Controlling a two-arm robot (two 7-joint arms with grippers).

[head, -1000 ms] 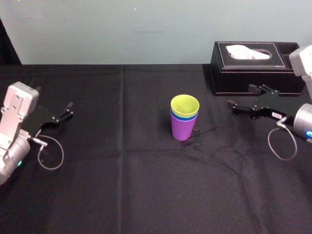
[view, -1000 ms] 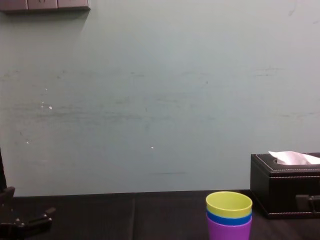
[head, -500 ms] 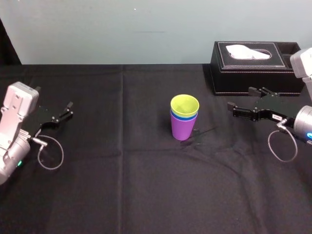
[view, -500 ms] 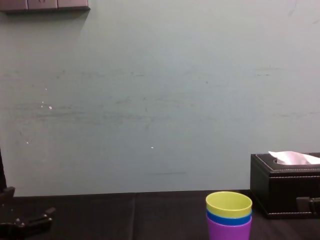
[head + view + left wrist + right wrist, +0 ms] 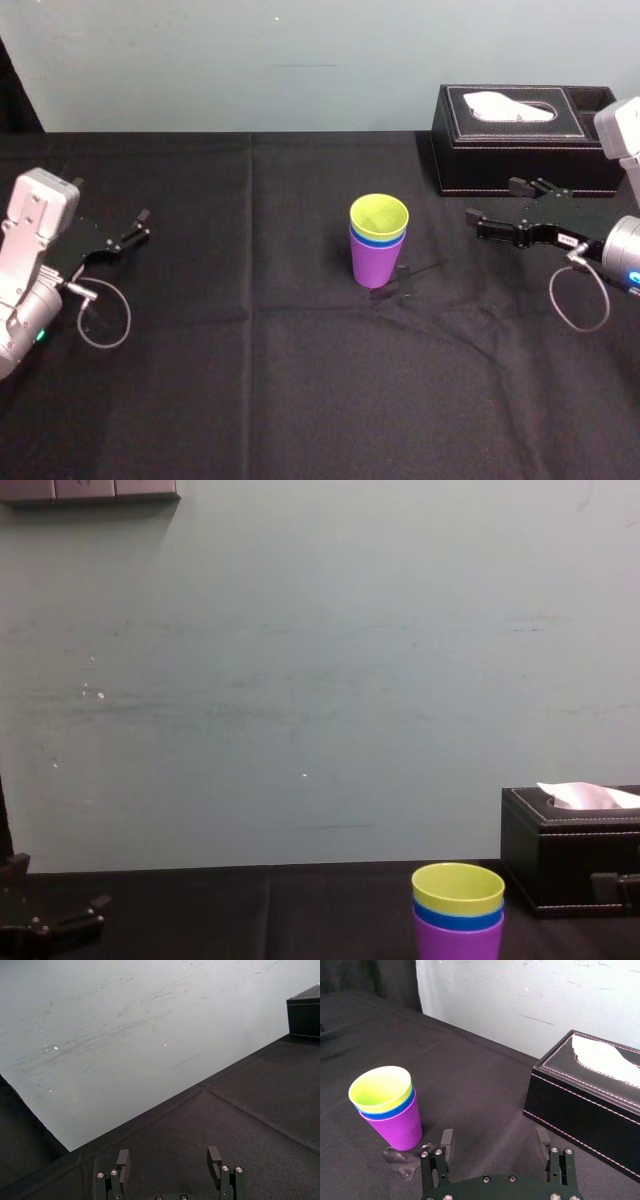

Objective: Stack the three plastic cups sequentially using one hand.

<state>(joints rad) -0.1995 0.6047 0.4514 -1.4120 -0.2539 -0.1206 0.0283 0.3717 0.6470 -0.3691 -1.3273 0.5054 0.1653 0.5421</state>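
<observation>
Plastic cups (image 5: 378, 245) stand nested in one upright stack: the purple cup (image 5: 374, 264) outermost, the blue cup (image 5: 377, 241) in it, the yellow-green cup (image 5: 379, 214) innermost. The right gripper (image 5: 491, 198) hovers above the table with its fingers spread wide, holding and touching nothing. The stack is out past its fingertips, well apart from them. A black tissue box (image 5: 520, 140) sits near the gripper's far side. The left gripper (image 5: 111, 198) is parked far across the table, fingers apart. A creased black cloth (image 5: 300, 380) covers the table, and a pale wall (image 5: 250, 60) stands behind.
</observation>
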